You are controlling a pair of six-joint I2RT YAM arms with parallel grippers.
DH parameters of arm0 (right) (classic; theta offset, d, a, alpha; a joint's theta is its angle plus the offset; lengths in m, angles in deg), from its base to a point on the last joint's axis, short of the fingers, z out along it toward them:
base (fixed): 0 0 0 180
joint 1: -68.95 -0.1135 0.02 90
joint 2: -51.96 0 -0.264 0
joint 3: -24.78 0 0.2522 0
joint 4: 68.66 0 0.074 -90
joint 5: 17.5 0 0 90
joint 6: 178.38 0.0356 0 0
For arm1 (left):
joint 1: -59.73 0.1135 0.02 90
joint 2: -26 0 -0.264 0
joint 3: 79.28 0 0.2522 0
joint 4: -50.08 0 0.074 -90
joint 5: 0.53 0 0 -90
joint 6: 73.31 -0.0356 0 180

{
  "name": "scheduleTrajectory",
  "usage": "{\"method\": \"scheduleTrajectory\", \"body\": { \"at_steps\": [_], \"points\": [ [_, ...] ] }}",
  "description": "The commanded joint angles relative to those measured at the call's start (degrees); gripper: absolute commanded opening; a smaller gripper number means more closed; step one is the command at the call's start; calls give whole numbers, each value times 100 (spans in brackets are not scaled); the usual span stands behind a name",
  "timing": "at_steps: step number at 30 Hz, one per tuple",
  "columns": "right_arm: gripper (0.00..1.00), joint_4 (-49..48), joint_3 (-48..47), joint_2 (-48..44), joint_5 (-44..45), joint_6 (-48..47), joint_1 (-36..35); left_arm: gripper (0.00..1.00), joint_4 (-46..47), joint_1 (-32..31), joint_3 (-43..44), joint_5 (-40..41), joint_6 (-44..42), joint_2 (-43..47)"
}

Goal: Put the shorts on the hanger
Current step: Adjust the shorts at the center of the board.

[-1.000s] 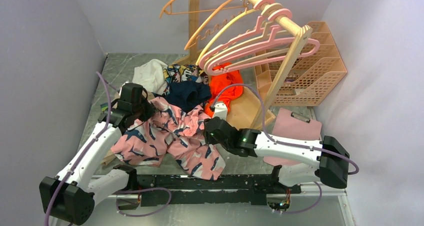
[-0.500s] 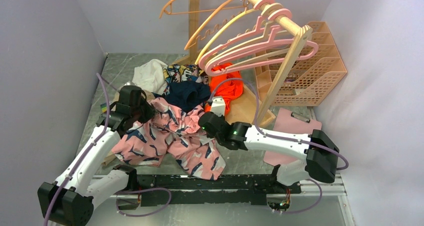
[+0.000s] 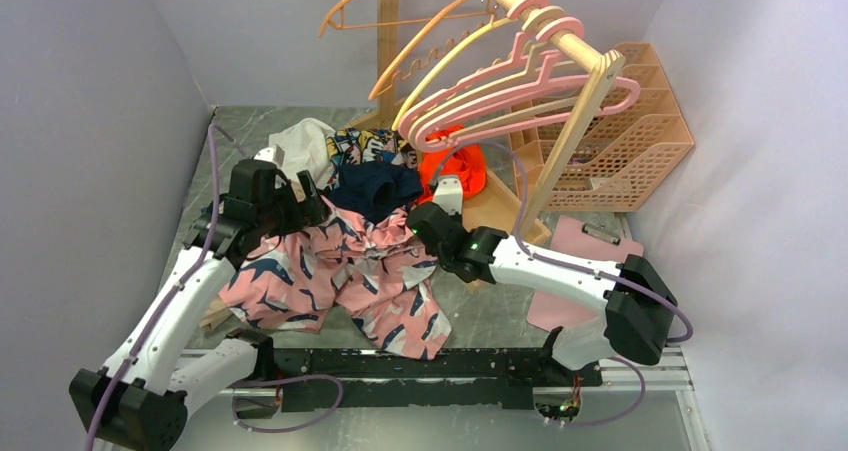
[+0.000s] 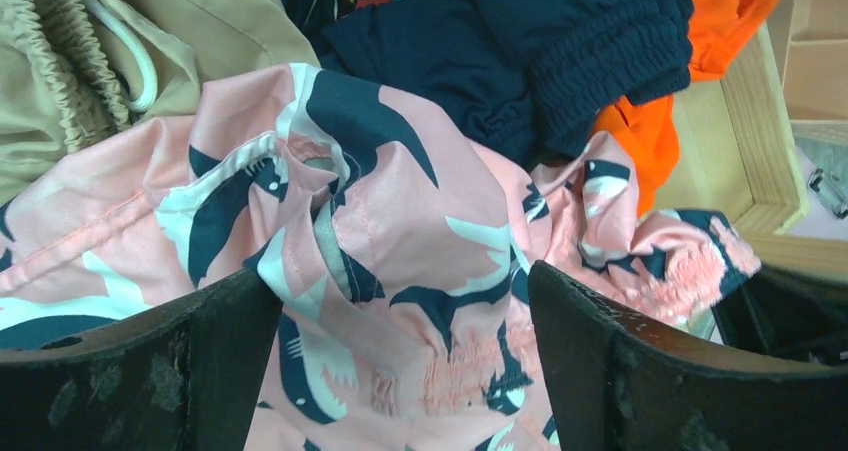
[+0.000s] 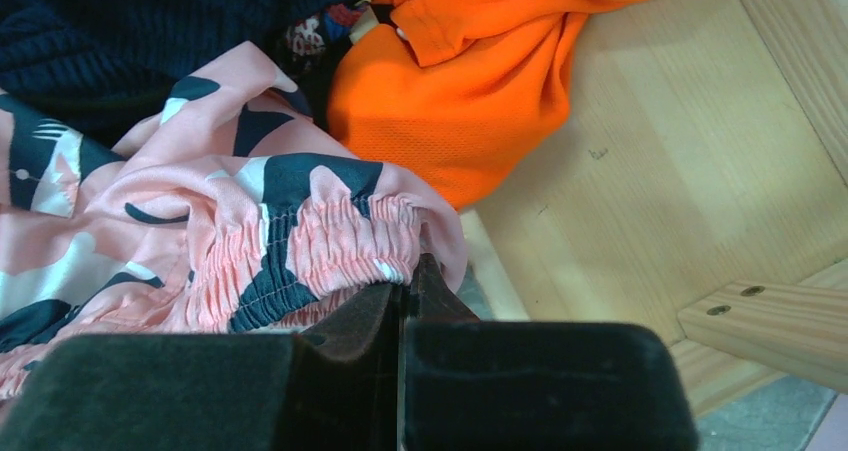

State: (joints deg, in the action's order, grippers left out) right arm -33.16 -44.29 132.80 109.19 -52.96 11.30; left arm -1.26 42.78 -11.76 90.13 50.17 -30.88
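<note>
White arms point(image 3: 172, 309), black joints point(image 3: 632, 321), lilac cables point(image 3: 212, 166)

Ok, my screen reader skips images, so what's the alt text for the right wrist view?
The right gripper, jaws shut, pinches the gathered waistband of the pink whale-print shorts. Behind them lie an orange garment, a navy garment and a pale wooden board.

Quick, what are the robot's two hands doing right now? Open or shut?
Left gripper: jaws open, over the shorts, not gripping.
Right gripper: jaws shut on the shorts' waistband.
</note>
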Motion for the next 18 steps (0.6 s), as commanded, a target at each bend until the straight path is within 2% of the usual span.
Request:
{"method": "scheduleTrajectory", "body": {
  "at_steps": [1, 8, 13, 18],
  "points": [
    [0, -51, 116, -16, -57, -102, 193, 95, -441, 43, 175, -327, -632, 409],
    [0, -199, 49, 93, -355, -288, 543, 96, -1249, 35, 255, -701, -770, 579],
    [0, -295, 113, 90, -500, -325, 694, 93, -1712, -67, 499, -1139, -1041, 561],
    [0, -359, 176, 123, -632, -307, 753, 88, -1902, -650, 736, -1312, -1111, 494]
  ]
}}
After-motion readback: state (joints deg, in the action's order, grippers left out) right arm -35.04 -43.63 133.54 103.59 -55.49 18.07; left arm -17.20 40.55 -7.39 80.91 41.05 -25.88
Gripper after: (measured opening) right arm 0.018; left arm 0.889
